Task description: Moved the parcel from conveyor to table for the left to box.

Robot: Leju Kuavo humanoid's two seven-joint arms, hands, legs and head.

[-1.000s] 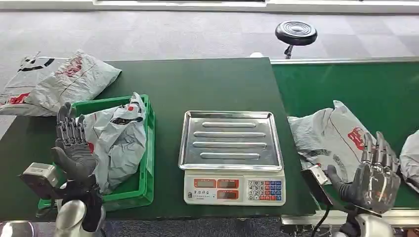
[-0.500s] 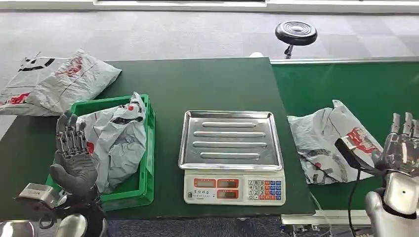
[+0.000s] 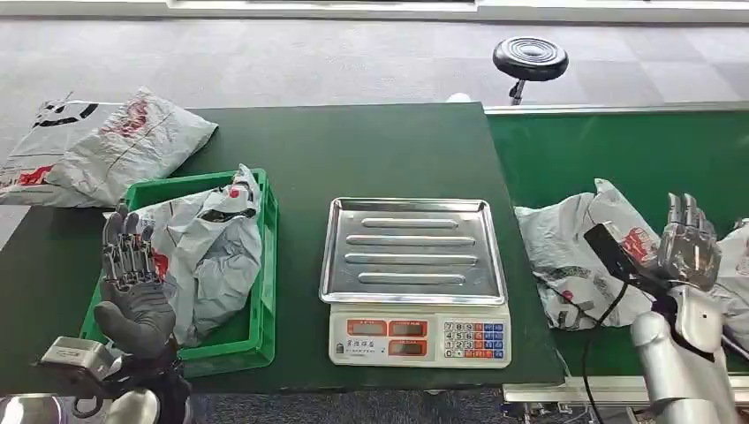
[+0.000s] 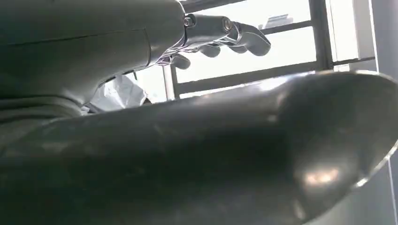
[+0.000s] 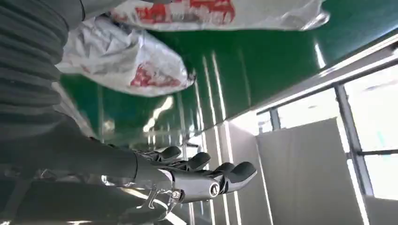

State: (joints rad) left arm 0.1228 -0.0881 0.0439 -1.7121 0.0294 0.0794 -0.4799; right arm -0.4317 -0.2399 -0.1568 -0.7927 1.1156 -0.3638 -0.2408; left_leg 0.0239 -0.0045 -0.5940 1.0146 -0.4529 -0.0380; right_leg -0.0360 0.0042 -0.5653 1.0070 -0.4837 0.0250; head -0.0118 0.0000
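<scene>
Right hand (image 3: 687, 252) hovers with fingers spread and empty above the green conveyor (image 3: 618, 150), just beside the grey parcel (image 3: 578, 256) lying on the belt. Left hand (image 3: 131, 283), fingers apart and holding nothing, stands over the green box (image 3: 263, 265).

Crinkled glossy plastic parcel (image 3: 583, 256), ribbed shiny metal scale tray (image 3: 412, 250), smooth green plastic crate (image 3: 261, 265)

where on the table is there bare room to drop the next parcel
Bare green table runs behind the scale, between the grey parcels at the far left corner and the conveyor. The scale's steel tray is bare too. The green crate is crowded with a bagged parcel, the left hand beside it.
</scene>
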